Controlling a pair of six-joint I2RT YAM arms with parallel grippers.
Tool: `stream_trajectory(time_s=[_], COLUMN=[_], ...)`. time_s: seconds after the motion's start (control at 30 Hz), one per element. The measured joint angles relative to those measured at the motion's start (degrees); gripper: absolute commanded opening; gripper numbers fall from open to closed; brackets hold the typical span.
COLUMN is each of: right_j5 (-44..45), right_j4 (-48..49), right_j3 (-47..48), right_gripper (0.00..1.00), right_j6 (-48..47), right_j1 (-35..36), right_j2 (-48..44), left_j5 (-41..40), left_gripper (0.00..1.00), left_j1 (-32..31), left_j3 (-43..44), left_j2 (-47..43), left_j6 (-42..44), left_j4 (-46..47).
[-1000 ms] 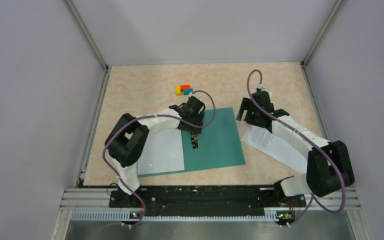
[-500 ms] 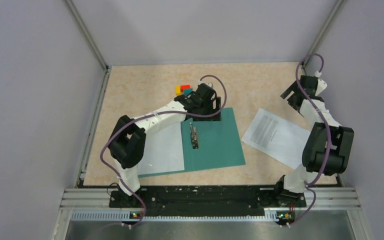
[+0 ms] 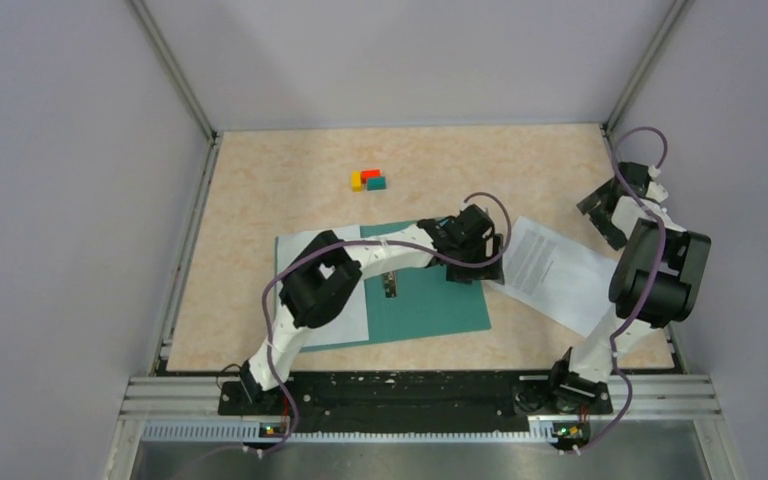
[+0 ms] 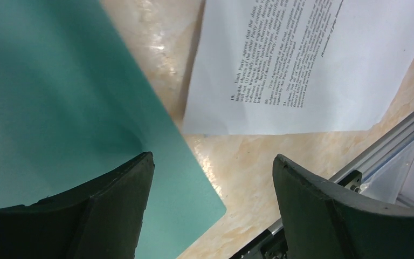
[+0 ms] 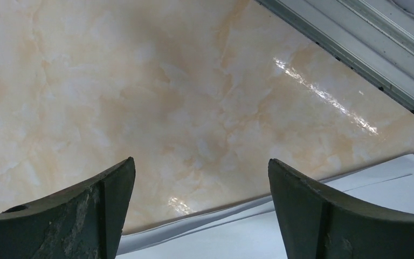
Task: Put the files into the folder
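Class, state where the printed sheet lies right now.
Top view: the printed sheet lies flat right of centre, just right of the folder, near the left gripper.

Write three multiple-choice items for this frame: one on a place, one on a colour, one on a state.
1. Where does the printed sheet lie relative to the folder?
A. Clipped inside it
B. Underneath it
C. Beside it, off its right edge

2. What colour is the folder?
A. Red
B. Teal-green
C. Yellow

3. How do the left jaws stand?
A. Open, nothing between them
B. Shut on the printed sheet
C. Shut on the folder

Answers:
1 C: the left wrist view shows a gap between sheet and folder.
2 B: it reads teal-green in both views.
3 A: the left wrist view shows them wide apart above the folder's corner.
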Motion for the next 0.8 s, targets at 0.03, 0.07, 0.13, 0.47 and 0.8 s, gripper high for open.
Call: stream_trajectory(time_s=[0.03,0.07,0.13,0.47,0.8], right_j5=[0.00,-0.04,-0.07,-0.31,-2.23], right_j4=[-0.11,-0.17,-0.17,3.32,7.30], right_j3=[-0.04,-0.09,-0.26,-6.88,-13.68], right_gripper=[0.92,0.93,0.93,0.93,0.93], right_j6=[0.39,0.74,1.40,2.91,2.67], right_j1=[-0.15,-0.26,-0.42,-0.46,-0.52], right_j2=[0.00,0.00,0.00,-2.43,-7.54], left_j5=[0.35,0.83,2.14,1.38,-1.90], left_gripper=[0.86,0.86,0.87,0.86,0.86], left_j1=[-0.55,-1.05,-1.92,-3.54,-2.84], left_j3=[0.92,1.99,4.66,9.46,17.77], left_j2=[1.20,2.47,4.66,7.98,12.72], left_j6=[0.07,0.24,0.66,1.11,2.47], left_j4=[0.09,0.02,0.07,-0.31,-3.04])
